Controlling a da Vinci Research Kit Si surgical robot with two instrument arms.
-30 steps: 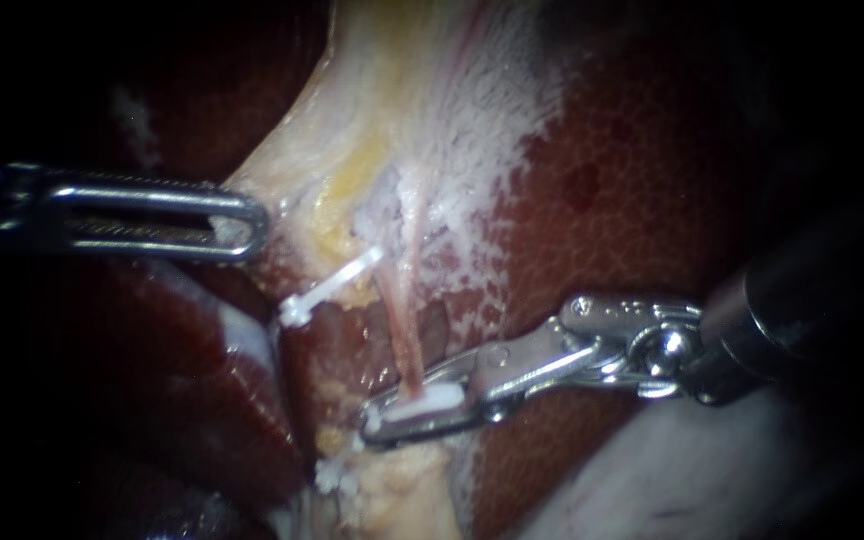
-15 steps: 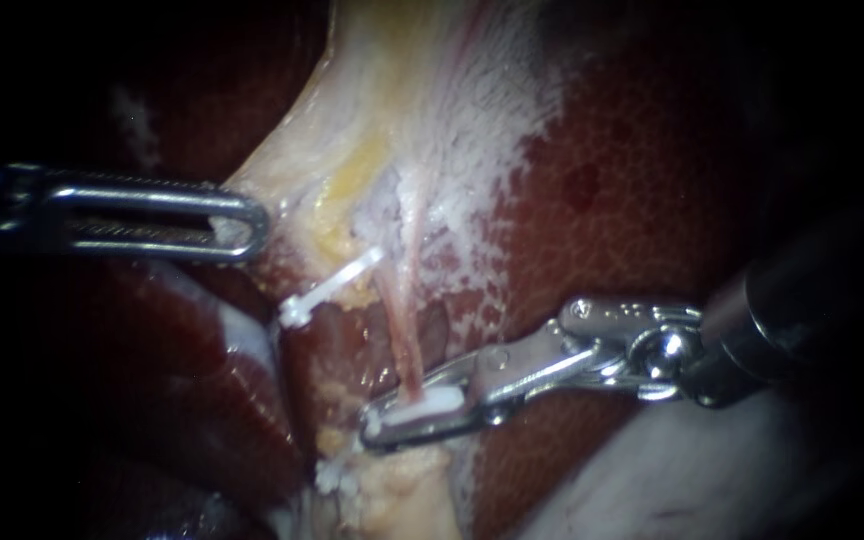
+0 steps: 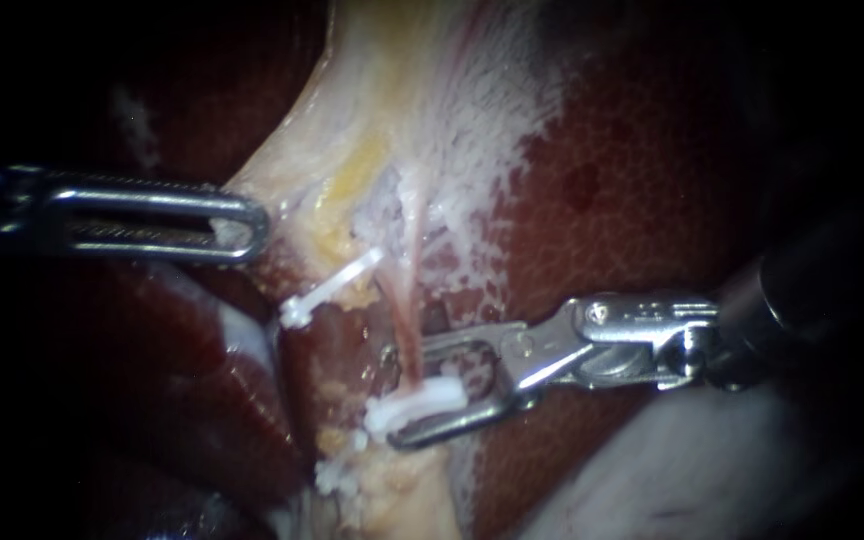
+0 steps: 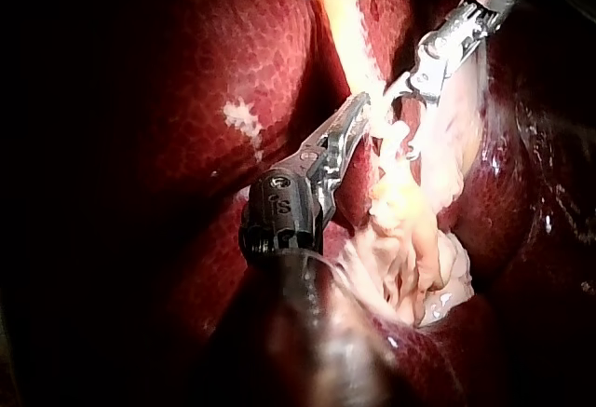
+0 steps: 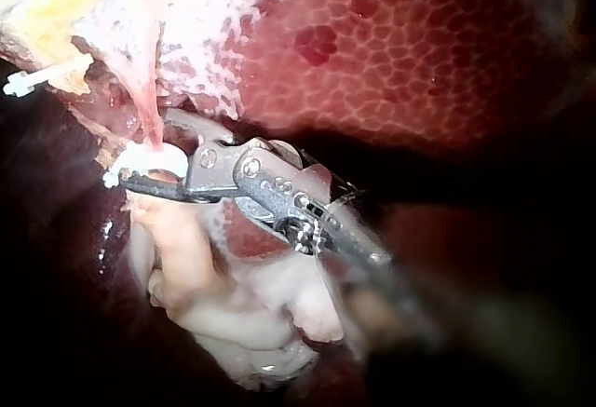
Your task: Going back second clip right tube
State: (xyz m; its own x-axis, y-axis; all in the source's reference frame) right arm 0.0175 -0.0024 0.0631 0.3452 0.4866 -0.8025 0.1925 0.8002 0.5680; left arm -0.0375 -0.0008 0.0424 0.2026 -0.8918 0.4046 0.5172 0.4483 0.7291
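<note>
A thin pink tube (image 3: 404, 320) runs down from the pale tissue (image 3: 392, 120) between the lobes of the liver (image 3: 632, 200). A white clip (image 3: 414, 406) sits closed across the tube's lower end. My right instrument (image 3: 398, 395) has its jaws open, one on each side of that clip, and the clip lies close to the lower jaw. The right wrist view shows the same clip (image 5: 154, 158) between the spread jaws. Another white clip (image 3: 330, 289) sits higher, to the left of the tube. My left instrument (image 3: 247, 225) is shut on the edge of the pale tissue.
Dark red liver lies on both sides of the pale strip. Yellowish fatty bits (image 3: 392, 480) lie just below the lower clip. A pale fold of tissue (image 3: 672, 470) lies under the right instrument's shaft. In the left wrist view my right instrument (image 4: 414, 90) is close ahead of my left instrument (image 4: 358, 114).
The right instrument's jaws have opened, leaving the white clip closed on the tube. Its shaft has drawn slightly back to the right. The left instrument has held still.
</note>
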